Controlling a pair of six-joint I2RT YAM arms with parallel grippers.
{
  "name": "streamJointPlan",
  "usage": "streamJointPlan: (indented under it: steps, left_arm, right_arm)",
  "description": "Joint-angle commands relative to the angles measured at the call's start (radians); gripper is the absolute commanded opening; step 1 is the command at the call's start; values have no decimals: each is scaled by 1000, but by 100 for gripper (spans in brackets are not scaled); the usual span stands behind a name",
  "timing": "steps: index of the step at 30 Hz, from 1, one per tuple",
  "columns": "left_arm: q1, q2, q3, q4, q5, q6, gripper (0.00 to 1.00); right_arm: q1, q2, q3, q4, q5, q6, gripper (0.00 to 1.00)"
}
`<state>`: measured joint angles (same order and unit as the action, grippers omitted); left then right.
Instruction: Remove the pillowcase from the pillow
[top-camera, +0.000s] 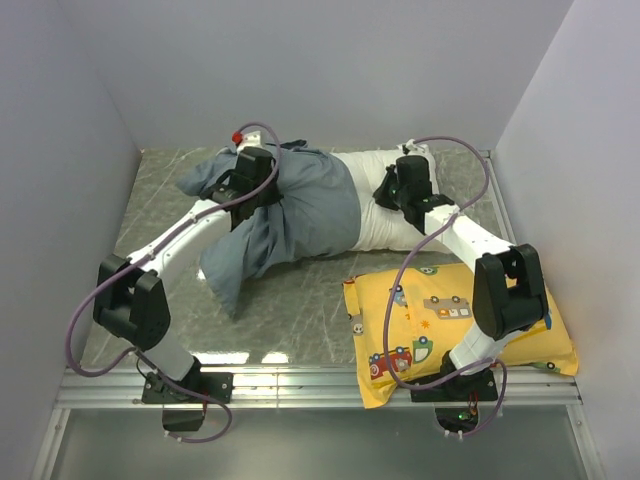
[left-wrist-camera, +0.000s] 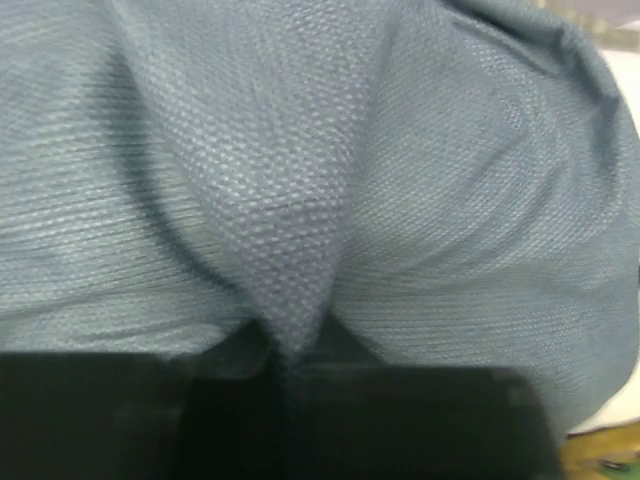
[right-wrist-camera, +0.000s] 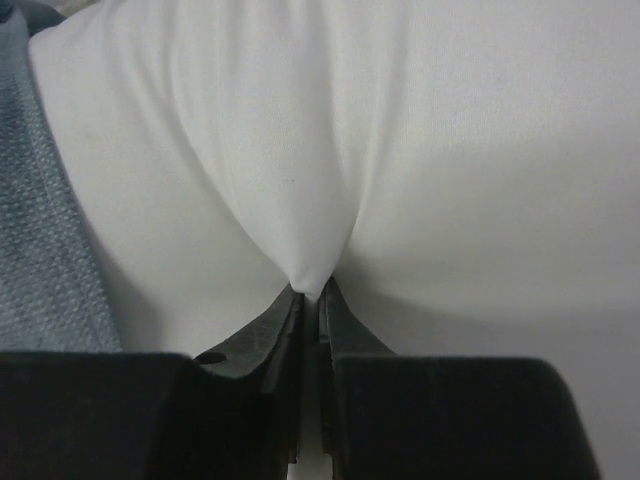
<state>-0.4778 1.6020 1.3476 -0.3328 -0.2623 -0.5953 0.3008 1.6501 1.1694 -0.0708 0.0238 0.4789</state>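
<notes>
A blue-grey pillowcase (top-camera: 295, 210) lies bunched over the left half of a plump white pillow (top-camera: 385, 215) at the far side of a grey, marble-patterned table (top-camera: 300, 305). The pillow's right half is bare. The cover's loose end trails off the pillow's left side toward the near edge, rumpled into soft folds.

In the left wrist view the cloth (left-wrist-camera: 420, 200) shows a coarse, even weave. The left gripper (left-wrist-camera: 292, 360) is closing on a raised ridge of it, which narrows to a point between the black fingers.

The right gripper (right-wrist-camera: 310, 305) is pressed onto the pillow's bare half, its jaws nearly together and pinching a tuck of the smooth, matte white fabric (right-wrist-camera: 460, 170). Creases fan out from the pinch. A strip of the woven blue-grey cover (right-wrist-camera: 45, 240) runs along the left of that view, right against the white.

From above, the left gripper (top-camera: 262, 190) sits over the covered half and the right gripper (top-camera: 397, 190) over the bare half.

A smaller yellow pillow (top-camera: 450, 300) printed with cartoon vehicles lies just nearer than the white pillow's right end, under the right arm.
</notes>
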Motion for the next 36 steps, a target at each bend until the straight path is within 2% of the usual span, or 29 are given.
streamJointPlan:
  steps: [1, 4, 5, 7, 9, 11, 13, 14, 17, 20, 21, 22, 24, 25, 28, 33, 36]
  left_arm:
    - [37, -20, 74, -67, -120, 8, 1]
    - [174, -83, 30, -32, -48, -27, 0]
    - [271, -129, -5, -25, -19, -41, 0]
    - [373, -174, -36, -15, 6, -82, 0]
    - [520, -232, -91, 4, 21, -110, 0]
    - [652, -273, -151, 35, 92, -147, 0]
    - [720, -284, -185, 64, 164, -170, 0]
    - [743, -281, -208, 92, 251, -169, 0]
    - [717, -261, -243, 113, 334, -169, 0]
    - [662, -272, -298, 166, 354, -182, 1]
    - [647, -271, -307, 173, 347, -184, 0]
    - [631, -275, -317, 178, 339, -187, 0]
    - [591, -283, -344, 190, 324, -195, 0]
    - [581, -287, -353, 202, 319, -198, 0]
    - [550, -289, -372, 219, 307, -201, 2]
    - [493, -286, -360, 230, 270, -202, 5]
    - [457, -272, -338, 229, 264, -202, 6]
  right_arm:
    - [-32, -1, -51, -64, -27, 1, 0]
    - [-72, -27, -68, -61, -47, 10, 0]
    - [-81, -35, -74, -63, -47, 15, 0]
    - [-118, -62, -89, -58, -45, 21, 0]
    - [-140, -84, -100, -60, -50, 30, 0]
    - [-170, -95, -103, -60, -56, 33, 0]
    - [-181, -110, -109, -57, -65, 38, 0]
    - [-184, -111, -103, -57, -68, 38, 0]
    - [-180, -116, -97, -57, -88, 33, 0]
    - [-164, -127, -86, -61, -91, 20, 2]
    - [-145, -142, -82, -64, -82, 7, 7]
    - [-132, -153, -79, -69, -72, 4, 25]
    - [-94, -203, -80, -69, -26, -16, 46]
    - [-44, -223, -79, -73, 17, -25, 60]
    - [84, -289, -66, -86, 149, -71, 75]
    - [283, -329, -73, -60, 225, -167, 82]
    - [382, -256, -62, -55, 209, -241, 87]
